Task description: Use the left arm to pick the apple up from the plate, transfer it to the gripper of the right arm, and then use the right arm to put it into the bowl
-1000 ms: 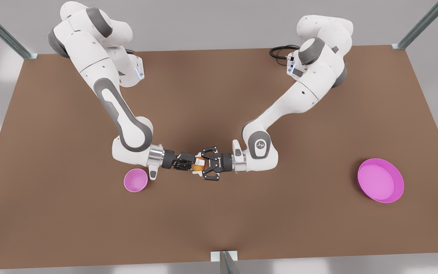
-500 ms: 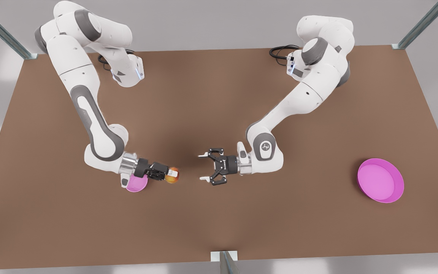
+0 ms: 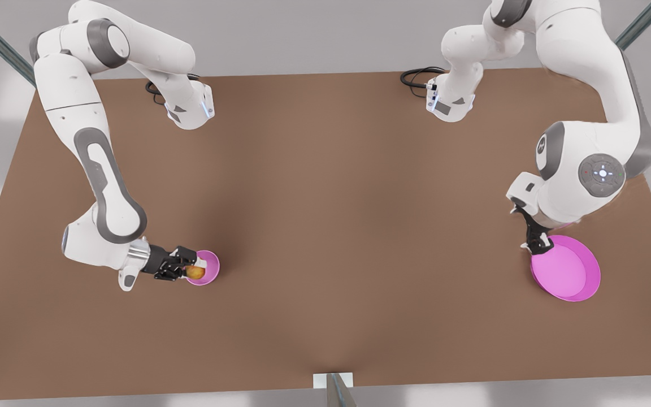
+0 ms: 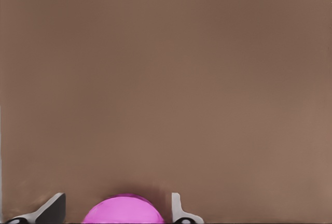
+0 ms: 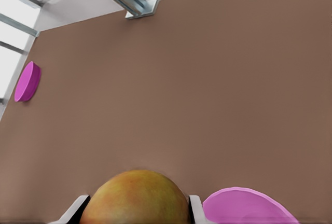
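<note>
The red-orange apple (image 3: pixel 194 273) is held in my right gripper (image 3: pixel 188 272), which is shut on it at the front view's left. There the apple overlaps the left rim of the small pink bowl (image 3: pixel 211 263). In the right wrist view the apple (image 5: pixel 135 198) sits between the two white fingertips (image 5: pixel 78 207), with the bowl (image 5: pixel 249 207) just beside it and the plate (image 5: pixel 27 81) far off. My left gripper (image 3: pixel 536 244) hangs open over the far edge of the wide magenta plate (image 3: pixel 568 277), holding nothing. The plate's rim (image 4: pixel 123 211) shows between its spread fingers (image 4: pixel 179 211).
A brown table (image 3: pixel 325 198) carries everything. Both arm bases stand at its far edge, with a black cable (image 3: pixel 416 76) by each of them. A metal bracket (image 3: pixel 334 384) sits at the middle of the front edge.
The left gripper let go of the apple at the table's centre and swung to the plate. The right gripper carried the apple toward the front view's left, to the bowl.
</note>
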`<state>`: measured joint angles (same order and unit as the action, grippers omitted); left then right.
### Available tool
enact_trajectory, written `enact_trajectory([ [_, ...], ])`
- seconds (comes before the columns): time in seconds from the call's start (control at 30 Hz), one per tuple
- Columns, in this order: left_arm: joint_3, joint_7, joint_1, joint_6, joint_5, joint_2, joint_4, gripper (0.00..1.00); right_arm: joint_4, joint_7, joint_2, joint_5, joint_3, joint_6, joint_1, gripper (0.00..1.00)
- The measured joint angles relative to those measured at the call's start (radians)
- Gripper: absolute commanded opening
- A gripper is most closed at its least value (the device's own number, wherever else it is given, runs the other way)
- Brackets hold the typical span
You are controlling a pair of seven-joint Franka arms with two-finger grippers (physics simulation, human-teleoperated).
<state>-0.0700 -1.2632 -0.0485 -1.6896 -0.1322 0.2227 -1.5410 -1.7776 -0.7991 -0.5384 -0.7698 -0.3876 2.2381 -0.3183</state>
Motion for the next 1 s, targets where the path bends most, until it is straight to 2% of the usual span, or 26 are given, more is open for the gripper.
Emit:
enact_trajectory([
  [0.03, 0.059, 0.068, -0.036, -0.013, 0.023, -0.038, -0.051, 1.0, -0.002, -0.003, 0.0, 0.006, 0.0, -0.002, -0.007, 0.68],
  [0.07, 0.089, 0.133, -0.049, -0.008, 0.041, -0.021, -0.013, 1.0, -0.003, -0.007, -0.001, 0.018, 0.0, -0.005, -0.012, 0.68],
  [0.13, 0.112, 0.252, -0.055, 0.026, 0.067, 0.025, 0.077, 1.0, -0.003, -0.013, -0.004, 0.051, 0.0, -0.012, -0.017, 0.68],
  [0.23, 0.119, 0.408, -0.06, 0.053, 0.09, 0.045, 0.107, 1.0, -0.004, -0.022, -0.009, 0.086, 0.0, -0.018, -0.025, 0.7],
  [0.27, 0.119, 0.455, -0.062, 0.06, 0.093, 0.052, 0.111, 1.0, -0.005, -0.024, -0.009, 0.093, 0.0, -0.021, -0.028, 0.76],
  [0.3, 0.12, 0.499, -0.062, 0.065, 0.096, 0.056, 0.113, 1.0, -0.005, -0.026, -0.009, 0.099, 0.0, -0.023, -0.029, 0.93],
  [0.33, 0.119, 0.54, -0.063, 0.069, 0.097, 0.058, 0.114, 1.0, -0.005, -0.027, -0.009, 0.104, 0.0, -0.024, -0.03, 1.0],
  [0.57, 0.12, 0.775, -0.062, 0.086, 0.1, 0.102, 0.174, 1.0, 0.005, -0.036, -0.01, 0.126, 0.0, -0.039, -0.034, 1.0],
  [0.63, 0.12, 0.828, -0.062, 0.089, 0.101, 0.109, 0.184, 1.0, 0.122, -0.032, -0.01, 0.225, 0.008, -0.058, -0.034, 1.0],
  [0.77, 0.119, 0.931, -0.06, 0.091, 0.102, 0.112, 0.187, 1.0, 0.524, 0.065, 0.029, 0.63, -0.027, -0.217, 0.04, 1.0],
  [0.83, 0.119, 0.985, -0.059, 0.089, 0.104, 0.114, 0.187, 1.0, 0.549, 0.145, 0.124, 0.757, -0.035, -0.311, 0.08, 1.0],
  [0.87, 0.119, 1.01, -0.059, 0.088, 0.104, 0.114, 0.187, 1.0, 0.501, 0.187, 0.196, 0.791, 0.05, -0.351, 0.153, 1.0],
  [0.9, 0.119, 1.033, -0.06, 0.087, 0.104, 0.115, 0.187, 1.0, 0.43, 0.226, 0.274, 0.798, 0.209, -0.385, 0.277, 1.0],
  [0.93, 0.119, 1.055, -0.061, 0.086, 0.105, 0.116, 0.188, 1.0, 0.324, 0.262, 0.359, 0.801, 0.311, -0.408, 0.356, 1.0],
  [0.97, 0.119, 1.076, -0.062, 0.085, 0.105, 0.118, 0.189, 1.0, 0.26, 0.296, 0.411, 0.802, 0.36, -0.435, 0.385, 1.0],
  [1.0, 0.118, 1.096, -0.063, 0.084, 0.105, 0.12, 0.191, 1.0, 0.265, 0.329, 0.419, 0.803, 0.383, -0.465, 0.388, 1.0],
])
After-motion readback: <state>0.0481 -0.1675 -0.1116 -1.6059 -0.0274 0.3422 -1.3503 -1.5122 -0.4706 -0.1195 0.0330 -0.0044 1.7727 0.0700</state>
